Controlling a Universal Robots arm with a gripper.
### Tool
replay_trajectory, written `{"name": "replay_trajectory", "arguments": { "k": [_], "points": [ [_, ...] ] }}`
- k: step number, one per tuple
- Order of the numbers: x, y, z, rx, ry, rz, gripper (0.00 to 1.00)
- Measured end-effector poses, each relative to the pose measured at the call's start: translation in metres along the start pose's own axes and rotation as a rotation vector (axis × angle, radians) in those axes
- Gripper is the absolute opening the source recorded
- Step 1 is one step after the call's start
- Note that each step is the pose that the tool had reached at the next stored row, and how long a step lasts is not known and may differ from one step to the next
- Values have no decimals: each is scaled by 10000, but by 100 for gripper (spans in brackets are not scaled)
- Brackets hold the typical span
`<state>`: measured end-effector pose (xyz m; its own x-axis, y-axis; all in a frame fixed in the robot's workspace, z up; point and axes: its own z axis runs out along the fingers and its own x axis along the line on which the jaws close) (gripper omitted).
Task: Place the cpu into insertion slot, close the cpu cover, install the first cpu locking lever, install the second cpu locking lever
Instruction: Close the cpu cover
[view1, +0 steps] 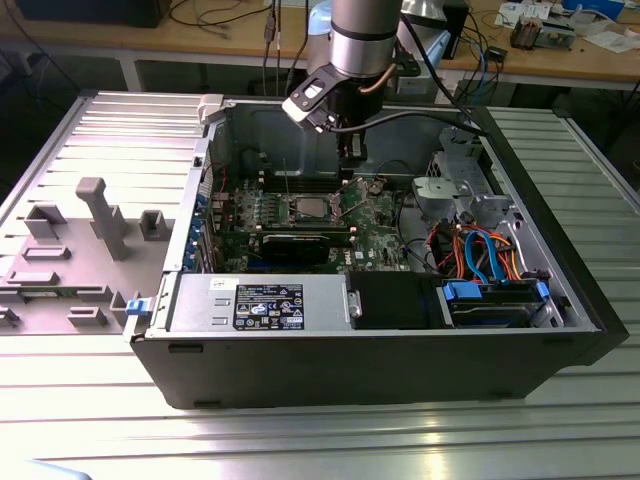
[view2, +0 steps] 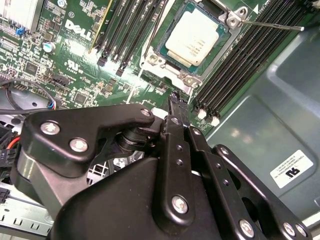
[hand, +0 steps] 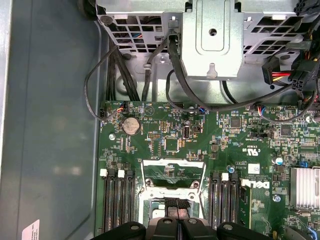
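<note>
The cpu lies flat in the insertion slot, silver top up, on the green board; the exterior view shows the cpu mid-board. The cpu cover, a silver frame with a large cut-out, stands swung open off the socket on the coin-battery side. A thin locking lever sticks out past one socket corner. My gripper hangs just above the socket's edge with its black fingers shut together and nothing between them. In the first wrist view the gripper covers part of the socket.
Memory slots flank the socket on both sides. A black expansion card and the power-supply box lie nearer the case front. A metal drive cage with cables stands at the exterior view's right.
</note>
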<state>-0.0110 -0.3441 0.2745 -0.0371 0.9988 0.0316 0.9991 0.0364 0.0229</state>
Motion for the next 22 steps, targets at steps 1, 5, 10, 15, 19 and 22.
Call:
{"name": "replay_trajectory", "arguments": {
  "k": [1,5,10,15,19,22],
  "points": [
    [0,2,0,0,0,0,11],
    [0,9,0,0,0,-1,11],
    [-1,18,1,0,0,0,11],
    [-1,29,1,0,0,0,11],
    [-1,37,1,0,-1,0,11],
    [-2,43,1,0,0,0,11]
  ]
}}
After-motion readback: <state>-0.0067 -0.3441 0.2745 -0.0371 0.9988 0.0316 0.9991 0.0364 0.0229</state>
